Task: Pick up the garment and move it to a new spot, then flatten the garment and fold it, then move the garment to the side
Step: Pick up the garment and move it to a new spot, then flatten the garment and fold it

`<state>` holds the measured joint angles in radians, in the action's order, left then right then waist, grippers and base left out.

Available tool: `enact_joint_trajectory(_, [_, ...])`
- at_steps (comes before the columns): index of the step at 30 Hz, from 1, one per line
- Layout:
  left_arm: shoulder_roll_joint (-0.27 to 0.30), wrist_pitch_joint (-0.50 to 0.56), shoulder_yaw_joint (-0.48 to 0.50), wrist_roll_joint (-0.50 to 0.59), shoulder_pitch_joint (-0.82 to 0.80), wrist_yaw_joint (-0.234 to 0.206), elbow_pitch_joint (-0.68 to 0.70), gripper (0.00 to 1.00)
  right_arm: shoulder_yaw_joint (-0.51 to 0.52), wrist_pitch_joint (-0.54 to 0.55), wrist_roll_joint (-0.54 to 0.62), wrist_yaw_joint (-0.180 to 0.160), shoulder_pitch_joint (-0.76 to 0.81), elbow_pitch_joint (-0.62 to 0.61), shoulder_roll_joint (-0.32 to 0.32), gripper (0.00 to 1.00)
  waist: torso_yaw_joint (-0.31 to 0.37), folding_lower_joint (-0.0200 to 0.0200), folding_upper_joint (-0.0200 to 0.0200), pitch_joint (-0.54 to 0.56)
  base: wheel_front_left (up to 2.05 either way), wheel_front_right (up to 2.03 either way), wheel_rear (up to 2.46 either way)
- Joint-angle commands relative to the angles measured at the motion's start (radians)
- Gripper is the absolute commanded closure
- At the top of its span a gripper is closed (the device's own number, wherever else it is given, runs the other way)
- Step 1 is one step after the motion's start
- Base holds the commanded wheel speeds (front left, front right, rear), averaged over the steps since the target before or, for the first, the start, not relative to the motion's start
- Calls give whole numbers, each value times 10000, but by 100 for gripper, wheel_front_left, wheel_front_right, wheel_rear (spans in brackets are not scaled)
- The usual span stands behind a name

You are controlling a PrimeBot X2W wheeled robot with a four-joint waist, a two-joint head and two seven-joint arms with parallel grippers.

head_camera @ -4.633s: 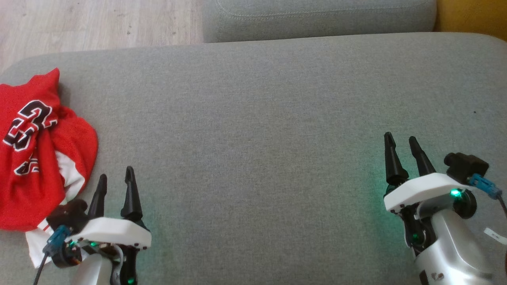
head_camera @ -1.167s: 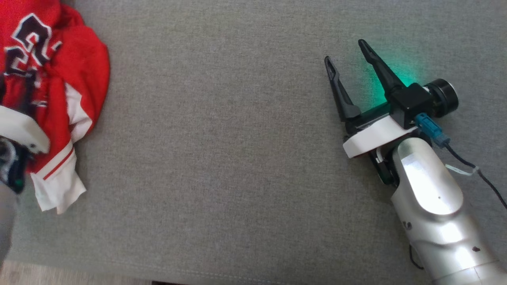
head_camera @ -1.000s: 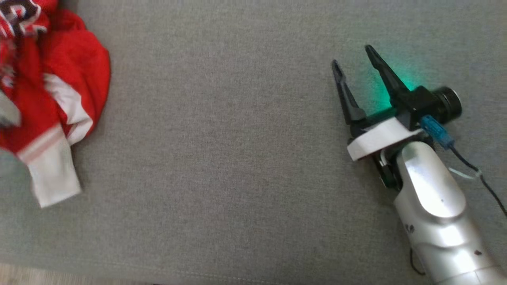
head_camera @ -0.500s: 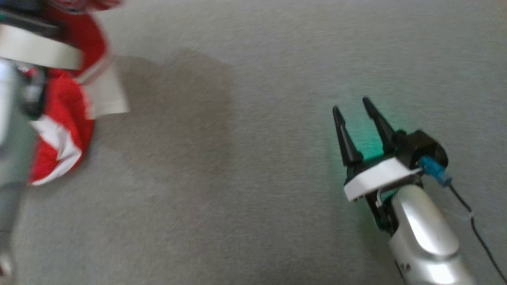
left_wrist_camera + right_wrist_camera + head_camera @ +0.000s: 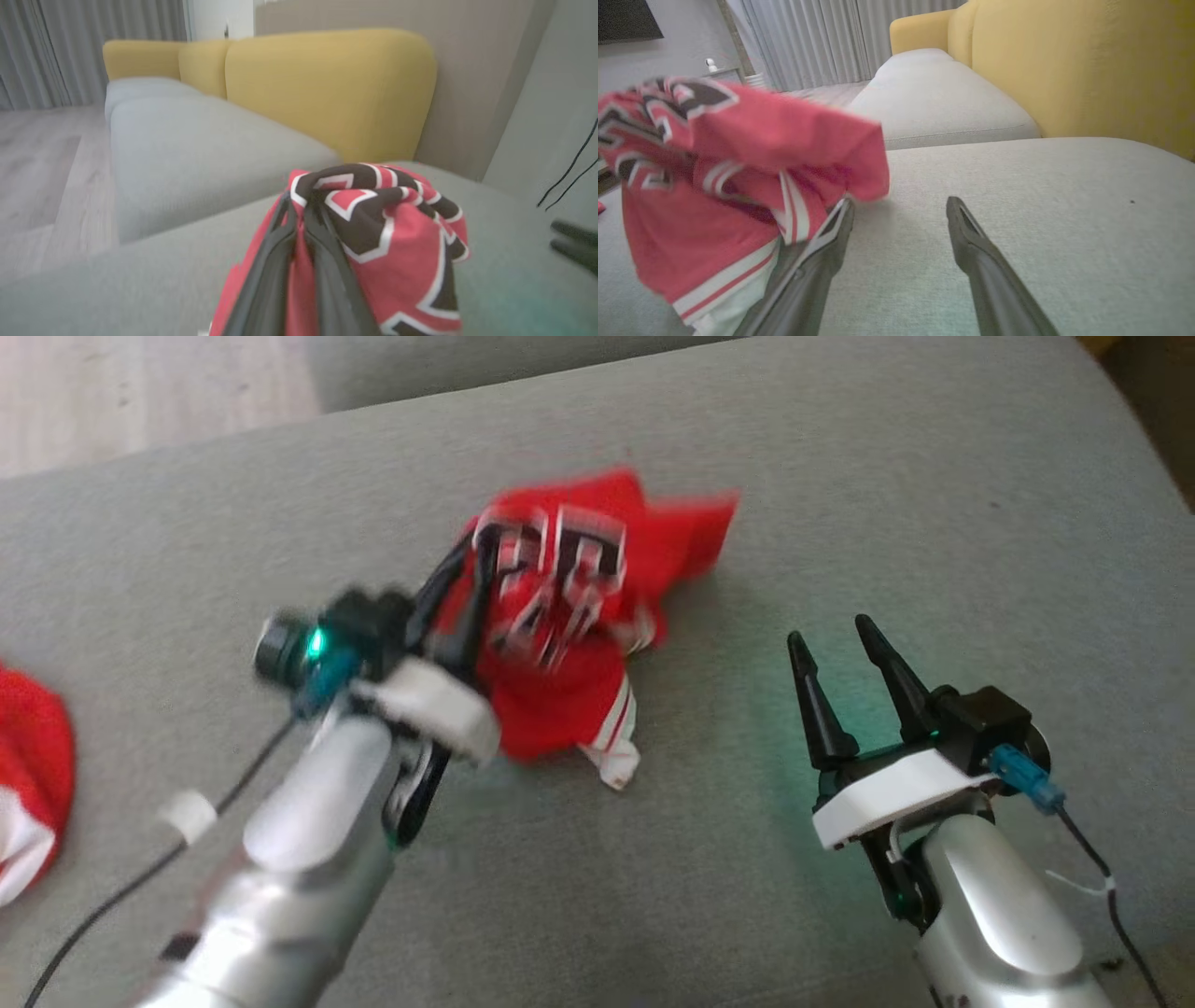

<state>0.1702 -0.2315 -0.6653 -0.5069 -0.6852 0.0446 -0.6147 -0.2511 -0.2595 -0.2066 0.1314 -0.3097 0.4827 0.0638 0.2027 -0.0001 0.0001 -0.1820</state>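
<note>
The left gripper (image 5: 462,569), fingers pinched shut on a bunched fold, held the red jersey (image 5: 569,616) mid-frame over the grey sofa seat (image 5: 840,476), likely to relocate it. The right gripper (image 5: 829,630), lower right, stood spread wide and empty.

— Red fabric pieces with white trim?
— Two: the numbered jersey (image 5: 560,616) and a second piece (image 5: 28,775).
— Grey upholstered cushions?
— Two: the wide cushion (image 5: 887,523) and the far cushion (image 5: 448,364).
— Silver robot arms?
— Two: left arm (image 5: 299,840), right arm (image 5: 999,905), each with dark jaws.
</note>
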Motion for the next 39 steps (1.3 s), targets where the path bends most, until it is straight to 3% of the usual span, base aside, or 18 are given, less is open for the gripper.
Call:
enact_joint_trajectory(1, [241,-141,371,55,-255,-203,-153,0,-232,-23,46,-7,21,-342,-134,0,226,1,-1,-8,0,0,0])
enact_joint_trajectory(6, [328,-288,879,95,428,-629,-977,0,1,-23,130,-7,108,-418,-134,0,86,1,-1,-32,0,0,0])
enact_joint_trajectory(16, [865,-300,3809,1156,3595,-1429,1501,0,587,-23,173,-7,402,-699,-135,0,-789,1,-1,442,0,0,0])
enact_joint_trajectory(24, [45,-301,5062,2445,6363,-1072,2898,0,772,-23,187,-7,1123,-522,-135,0,-1270,1,-1,1135,0,0,0])
enact_joint_trajectory(34, [-790,-302,5850,3137,7115,-363,2798,0,524,-23,274,-7,1489,-172,-135,0,-1495,1,-1,1294,0,0,0])
enact_joint_trajectory(39, [-976,-302,5944,3468,6858,-56,2672,0,-524,-23,-5,-7,1220,386,-135,0,-1824,1,-1,976,0,0,0])
